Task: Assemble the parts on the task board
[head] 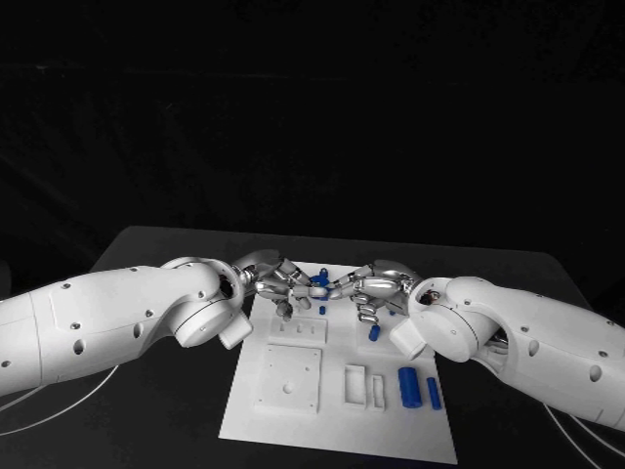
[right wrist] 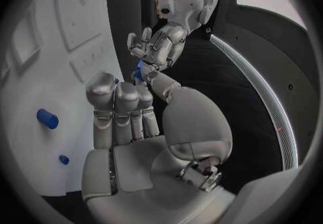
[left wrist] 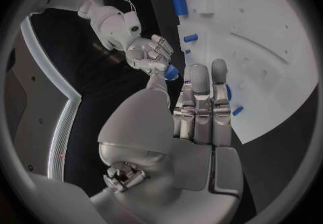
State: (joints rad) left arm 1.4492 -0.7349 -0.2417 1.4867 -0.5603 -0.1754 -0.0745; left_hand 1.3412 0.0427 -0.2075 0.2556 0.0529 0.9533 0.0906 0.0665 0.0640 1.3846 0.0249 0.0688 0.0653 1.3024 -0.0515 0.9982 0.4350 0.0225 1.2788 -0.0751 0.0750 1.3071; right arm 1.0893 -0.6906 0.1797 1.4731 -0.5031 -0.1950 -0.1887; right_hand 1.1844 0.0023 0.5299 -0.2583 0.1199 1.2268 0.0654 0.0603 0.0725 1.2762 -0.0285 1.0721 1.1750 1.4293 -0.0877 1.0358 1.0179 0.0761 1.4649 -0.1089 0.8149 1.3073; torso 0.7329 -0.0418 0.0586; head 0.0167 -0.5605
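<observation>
Both hands meet above the far end of the white task board (head: 334,430). A small blue part (head: 319,281) sits in the air between them. My left hand (head: 277,281) touches it with its thumb, the other fingers (left wrist: 202,100) bent; the part (left wrist: 171,72) lies at that thumb's tip. My right hand (head: 369,291) reaches it the same way, thumb out to the part (right wrist: 139,70), fingers (right wrist: 121,105) bent. Each hand also shows in the other's wrist view: right hand (left wrist: 151,54), left hand (right wrist: 158,46). Which hand bears the part is hard to tell.
Loose blue parts lie on the board: a short one (head: 373,332) under the right hand, a small one (head: 322,310) near the left, and two long ones (head: 408,386) (head: 434,391) at the near right. White raised blocks (head: 296,376) and a slotted block (head: 365,384) stand on it.
</observation>
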